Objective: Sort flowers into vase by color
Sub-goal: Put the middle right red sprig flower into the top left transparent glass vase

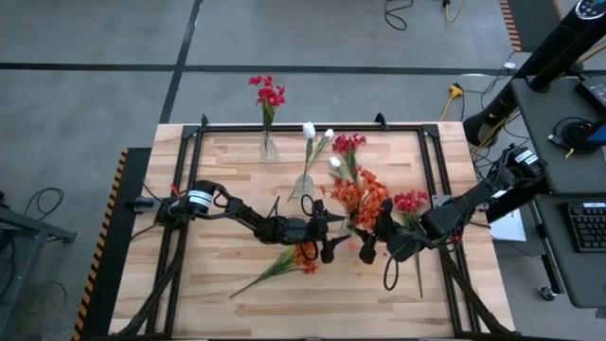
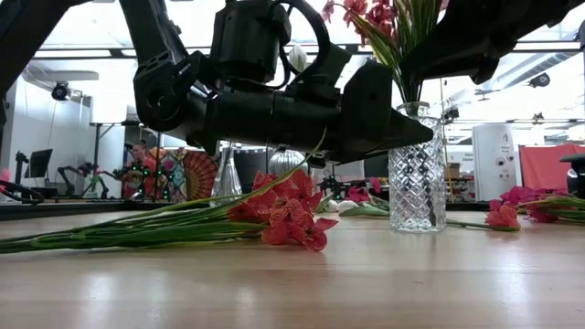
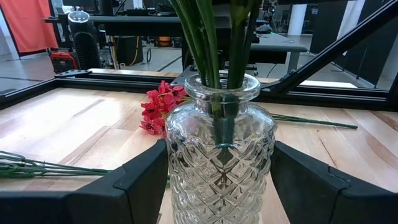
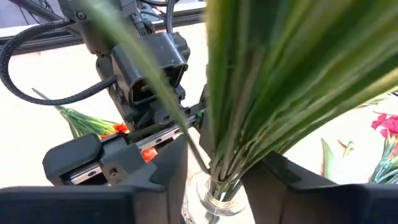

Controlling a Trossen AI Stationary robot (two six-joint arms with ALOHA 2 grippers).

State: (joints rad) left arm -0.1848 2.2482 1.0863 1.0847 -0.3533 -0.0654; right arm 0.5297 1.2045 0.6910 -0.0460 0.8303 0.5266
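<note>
Two grippers meet at one vessel here. The left gripper [image 3: 217,186] has its dark fingers set on either side of the cut-glass vase with the diamond pattern [image 3: 219,155], clamped on its body so it stands upright near the middle of the wooden table [image 1: 237,170]. The right gripper [image 4: 214,180] hangs above the vase mouth with its fingers either side of the long green stalks [image 4: 267,93] of the orange-red flower clusters [image 1: 365,194]. Whether those fingers grip the stalks or have parted from them cannot be told.

The step in hand looks like seating an orange stem among its fellows. To do it well, the right arm should part its fingers fully and draw straight back from the stalks, so nothing is dragged back out of the neck. The left should keep the vase steady until the right arm is clear, because the tall bunch leans and could tip the glass.

More work appears to remain: another orange-red stem [image 1: 284,260] lies flat on the table just in front of the left arm, and a crimson-red stem [image 1: 411,201] lies near the right arm. Farther back, a slim clear vase with crimson blooms [image 1: 269,142] stands well apart from the work, and a rounded clear vase with white buds [image 1: 305,180] stands close behind the left gripper.
</note>
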